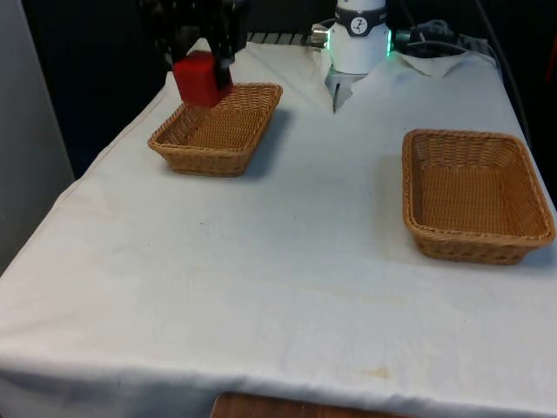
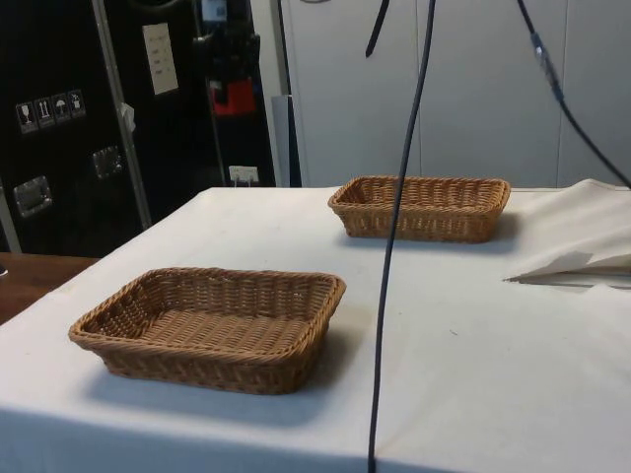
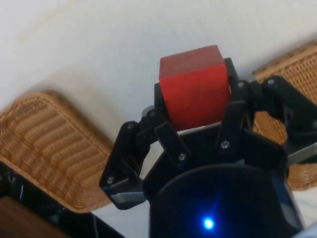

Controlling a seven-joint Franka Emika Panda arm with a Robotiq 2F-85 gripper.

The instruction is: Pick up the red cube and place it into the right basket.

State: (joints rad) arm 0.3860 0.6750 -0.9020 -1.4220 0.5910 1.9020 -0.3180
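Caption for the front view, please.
Gripper holds red cube above the bare cloth; both baskets sit empty.

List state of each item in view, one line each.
tool: shut on the red cube, raised above the table
red cube: held, off the cloth, clear of the far basket
basket at front view's left: empty
basket at front view's right: empty
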